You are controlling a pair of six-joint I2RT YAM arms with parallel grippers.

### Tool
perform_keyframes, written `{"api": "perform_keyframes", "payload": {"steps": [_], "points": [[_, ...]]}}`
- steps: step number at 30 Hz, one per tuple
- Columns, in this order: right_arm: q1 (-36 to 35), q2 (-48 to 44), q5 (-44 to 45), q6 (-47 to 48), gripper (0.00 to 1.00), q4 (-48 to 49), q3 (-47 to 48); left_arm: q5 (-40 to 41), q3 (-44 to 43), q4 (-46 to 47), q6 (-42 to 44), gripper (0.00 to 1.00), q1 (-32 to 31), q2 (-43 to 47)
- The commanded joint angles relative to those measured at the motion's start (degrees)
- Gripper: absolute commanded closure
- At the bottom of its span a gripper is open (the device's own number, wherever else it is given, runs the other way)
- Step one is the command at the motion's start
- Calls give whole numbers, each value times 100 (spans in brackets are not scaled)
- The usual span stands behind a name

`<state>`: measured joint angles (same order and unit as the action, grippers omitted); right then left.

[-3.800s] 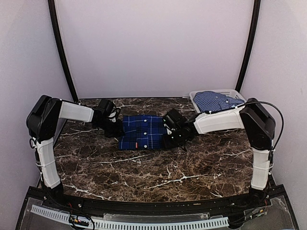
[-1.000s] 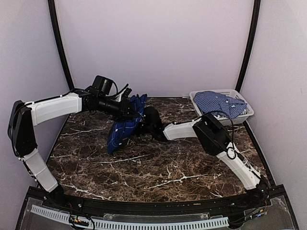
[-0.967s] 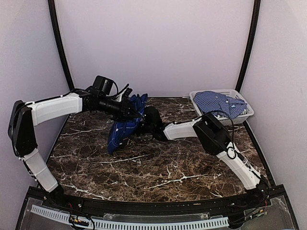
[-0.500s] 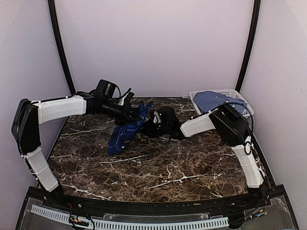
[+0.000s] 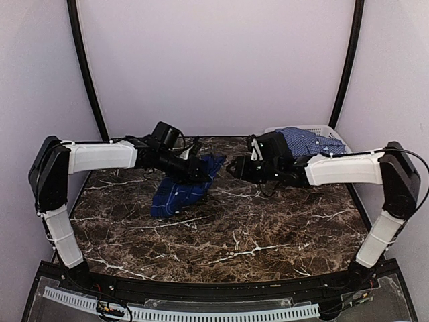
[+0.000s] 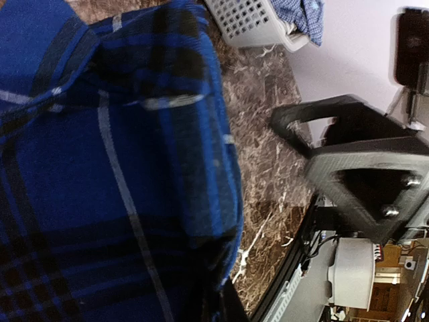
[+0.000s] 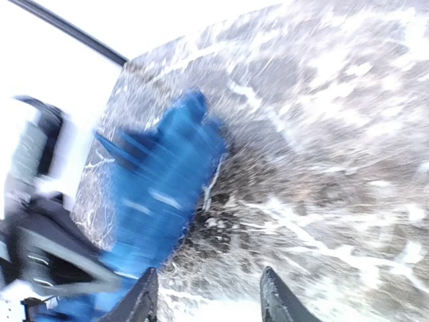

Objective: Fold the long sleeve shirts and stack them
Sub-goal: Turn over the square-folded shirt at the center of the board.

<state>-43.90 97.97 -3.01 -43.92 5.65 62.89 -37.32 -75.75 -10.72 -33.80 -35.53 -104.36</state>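
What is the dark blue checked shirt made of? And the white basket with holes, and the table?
The dark blue checked shirt looks like soft woven cloth, probably cotton: it droops and creases. The white basket looks like hard plastic, moulded in a grid of holes. The table looks like polished brown marble with white veins, though it could be a printed surface.

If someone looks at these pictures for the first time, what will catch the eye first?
The dark plaid shirt stands out most: it lies bunched on the marble table, left of its middle, with one end lifted by the left gripper, which is shut on it. Facing it, the right gripper hangs open and empty above the table. At the far right corner, a lighter blue shirt lies in a white basket.
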Motion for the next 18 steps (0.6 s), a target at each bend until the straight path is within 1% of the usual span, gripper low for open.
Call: {"api": "perform_keyframes", "payload": {"steps": [1,2,3,4,6,8,9,12,15,17,18], "points": [[78,-899,1031,366,46,-768,-422,501,-550,162,-164,85,-792,-743],[95,-997,1059,390,43,-863,-486,561,-811,71,-167,73,-990,-845],[109,-1044,1057,411,42,-1001,-491,678,-951,14,-160,68,-1065,-996],[103,-1059,1070,437,40,-1146,-491,729,-1190,-91,-144,59,-1174,-1037],[86,-1047,963,446,36,-1286,-521,872,-1402,-216,-126,50,-1214,-1047],[60,-1029,873,396,34,-1222,-636,1127,-1511,-394,-34,46,-1196,-921],[39,-1005,826,362,34,-1171,-682,1358,-1530,-529,-6,45,-1186,-872],[-59,-841,764,292,34,-1128,-688,1680,-1343,-705,-43,44,-969,-520],[-227,-570,718,224,34,-1115,-606,1981,-789,-743,-19,44,-669,-138],[-322,-377,677,178,34,-1078,-555,2084,-399,-795,58,44,-351,102],[-371,-257,657,159,34,-1056,-520,2126,-279,-828,122,45,-91,208]]}}
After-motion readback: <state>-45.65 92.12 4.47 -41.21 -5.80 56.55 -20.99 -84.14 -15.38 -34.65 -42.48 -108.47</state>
